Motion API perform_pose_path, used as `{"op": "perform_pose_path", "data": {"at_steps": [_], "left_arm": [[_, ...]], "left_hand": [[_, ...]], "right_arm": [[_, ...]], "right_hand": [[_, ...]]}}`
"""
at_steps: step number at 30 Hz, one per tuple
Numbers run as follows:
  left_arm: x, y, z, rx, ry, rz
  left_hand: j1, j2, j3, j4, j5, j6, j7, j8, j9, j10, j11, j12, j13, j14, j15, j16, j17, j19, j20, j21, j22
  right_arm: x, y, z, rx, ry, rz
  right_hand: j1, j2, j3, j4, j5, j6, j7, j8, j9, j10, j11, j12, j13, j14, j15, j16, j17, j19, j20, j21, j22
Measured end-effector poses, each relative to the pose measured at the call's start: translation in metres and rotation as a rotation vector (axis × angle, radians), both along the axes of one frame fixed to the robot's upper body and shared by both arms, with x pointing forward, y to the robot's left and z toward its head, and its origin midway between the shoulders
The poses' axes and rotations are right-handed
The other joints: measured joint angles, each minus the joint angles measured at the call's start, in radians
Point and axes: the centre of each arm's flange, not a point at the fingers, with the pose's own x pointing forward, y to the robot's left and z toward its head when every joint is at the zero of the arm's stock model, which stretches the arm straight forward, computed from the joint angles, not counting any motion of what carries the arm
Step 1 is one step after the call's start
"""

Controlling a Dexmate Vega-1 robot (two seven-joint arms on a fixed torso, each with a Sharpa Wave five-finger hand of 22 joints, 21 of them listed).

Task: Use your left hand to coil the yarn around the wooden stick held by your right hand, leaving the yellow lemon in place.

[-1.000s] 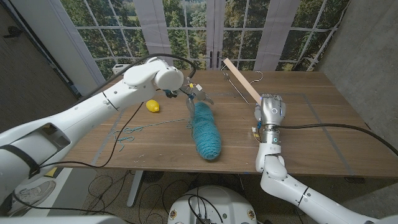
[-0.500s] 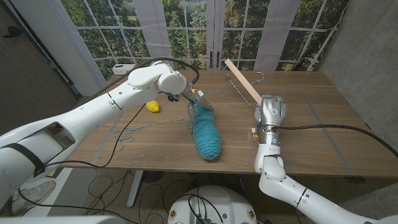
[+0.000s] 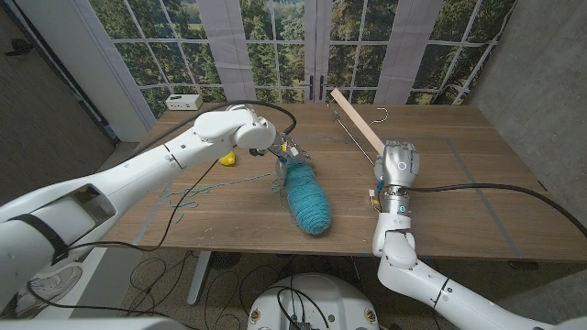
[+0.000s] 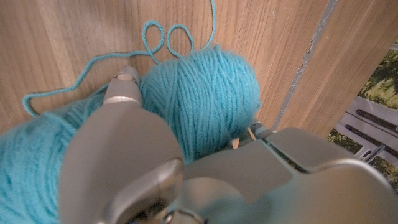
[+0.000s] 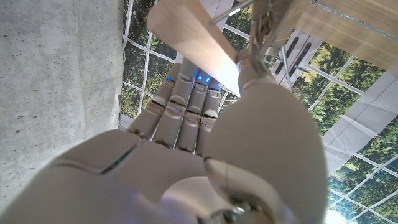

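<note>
Yarn point(image 3: 307, 197) lies mid-surface under the left robot hand point(image 3: 290, 152), grip unclear; lift a strand toward the stick point(image 3: 357, 119) the right robot hand point(image 3: 400, 167) clasps, avoiding the lemon point(image 3: 227, 159)

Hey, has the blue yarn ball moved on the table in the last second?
Yes. The yarn ball, touched by the left hand, has shifted slightly right, away from the lemon and toward the table's right side.

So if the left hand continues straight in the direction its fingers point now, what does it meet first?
The left hand already has its fingers on the fuzzy turquoise yarn skein, so it would press further into it, with the wooden table beneath, though depth is uncertain.
</note>
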Motion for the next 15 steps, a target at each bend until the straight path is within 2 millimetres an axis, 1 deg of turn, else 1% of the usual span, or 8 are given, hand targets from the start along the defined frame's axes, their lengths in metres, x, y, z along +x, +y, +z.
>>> {"op": "perform_pose_path", "data": {"at_steps": [3, 5, 8, 11, 12, 13, 14, 15], "left_arm": [[0.004, 0.0, -0.005, 0.012, -0.014, -0.014], [0.008, 0.001, -0.011, 0.022, -0.02, -0.017], [0.012, 0.002, -0.017, 0.038, -0.04, -0.024], [0.015, 0.003, -0.025, 0.052, -0.056, -0.027], [0.018, 0.005, -0.03, 0.059, -0.069, -0.03], [0.018, 0.005, -0.031, 0.06, -0.074, -0.034], [0.019, 0.006, -0.034, 0.062, -0.068, -0.032], [0.019, 0.007, -0.035, 0.062, -0.066, -0.031]], "left_hand": [[0.0, 0.0, -0.012, 0.006, 0.007, -0.001, -0.001, 0.001, 0.0, 0.0, 0.0, 0.012, 0.002, 0.0, 0.0, 0.006, 0.0, 0.001, 0.009, 0.011, 0.0], [0.0, 0.0, -0.013, 0.005, 0.008, -0.002, -0.006, 0.005, 0.0, -0.001, 0.009, 0.015, 0.002, 0.0, 0.0, 0.01, 0.0, -0.002, 0.013, 0.014, 0.0], [0.01, 0.01, -0.013, 0.005, 0.008, -0.001, -0.006, 0.009, 0.0, -0.002, 0.024, 0.016, 0.002, 0.0, 0.0, 0.014, 0.0, 0.0, 0.015, 0.018, 0.0], [0.022, 0.022, -0.018, 0.008, 0.008, -0.002, 0.005, 0.01, 0.0, 0.0, 0.025, 0.022, 0.005, 0.0, 0.005, 0.014, 0.0, 0.01, 0.052, 0.027, 0.002], [0.035, 0.035, -0.021, 0.006, 0.006, -0.002, 0.005, 0.02, -0.001, 0.0, 0.025, 0.037, 0.008, -0.003, -0.004, 0.025, 0.002, 0.055, 0.06, 0.044, 0.004], [0.046, 0.046, -0.022, 0.004, -0.005, 0.001, 0.001, 0.033, -0.002, -0.001, 0.017, 0.059, 0.012, -0.001, -0.031, 0.04, 0.004, 0.112, 0.064, 0.064, 0.008], [0.058, 0.058, -0.022, 0.0, -0.024, 0.001, -0.011, 0.047, -0.003, 0.0, -0.005, 0.087, 0.017, 0.017, -0.06, 0.054, 0.005, 0.17, 0.061, 0.085, 0.011], [0.058, 0.058, -0.019, -0.004, -0.045, 0.0, -0.022, 0.062, -0.002, 0.0, -0.022, 0.116, 0.022, 0.058, -0.098, 0.065, 0.005, 0.22, 0.052, 0.104, 0.014]], "right_arm": [[0.0, 0.002, 0.0, 0.0, 0.005, -0.003], [0.0, 0.002, 0.0, -0.001, 0.008, -0.006], [0.0, 0.003, 0.001, -0.003, 0.011, -0.006], [0.001, 0.005, 0.002, -0.005, 0.013, -0.006], [0.001, 0.005, 0.003, -0.006, 0.015, -0.005], [0.001, 0.006, 0.004, -0.007, 0.014, -0.005], [0.002, 0.006, 0.003, -0.007, 0.017, -0.006], [0.002, 0.006, 0.003, -0.008, 0.017, -0.006]], "right_hand": [[0.0, 0.0, 0.0, 0.0, 0.0, 0.0, 0.0, 0.0, -0.001, 0.0, 0.0, 0.0, 0.0, 0.003, -0.003, -0.002, 0.004, 0.0, 0.0, 0.0, 0.0], [0.0, 0.0, -0.001, -0.001, 0.0, 0.0, 0.0, -0.003, -0.003, 0.0, 0.0, 0.0, 0.0, 0.003, -0.003, -0.003, 0.004, -0.004, 0.004, 0.0, 0.0], [0.0, 0.0, -0.001, -0.001, 0.0, 0.0, 0.0, -0.003, -0.004, 0.0, 0.0, 0.0, 0.0, 0.003, -0.003, -0.003, 0.006, -0.005, 0.005, 0.0, 0.0], [0.0, 0.0, -0.002, -0.001, 0.0, 0.003, -0.003, -0.003, -0.005, 0.0, 0.0, 0.0, 0.0, 0.003, -0.003, -0.005, 0.01, -0.005, 0.005, 0.008, 0.0], [0.0, 0.0, -0.002, -0.001, 0.0, 0.003, -0.003, -0.003, -0.005, 0.0, 0.0, 0.0, 0.0, 0.003, -0.003, -0.008, 0.012, -0.005, 0.005, 0.008, 0.0], [0.0, 0.0, -0.004, -0.001, 0.0, 0.003, -0.003, -0.001, -0.005, 0.0, 0.0, -0.001, 0.0, 0.003, -0.003, -0.009, 0.013, -0.005, 0.005, 0.008, 0.0], [0.0, 0.0, -0.004, -0.001, 0.0, 0.003, -0.003, 0.0, -0.005, 0.0, 0.0, -0.001, 0.0, 0.003, -0.003, -0.009, 0.014, -0.005, 0.005, 0.008, 0.0], [0.0, 0.0, -0.004, -0.001, 0.0, 0.003, -0.003, 0.001, -0.005, 0.0, 0.0, -0.001, 0.0, 0.004, -0.003, -0.009, 0.014, -0.006, 0.005, 0.008, 0.0]]}}
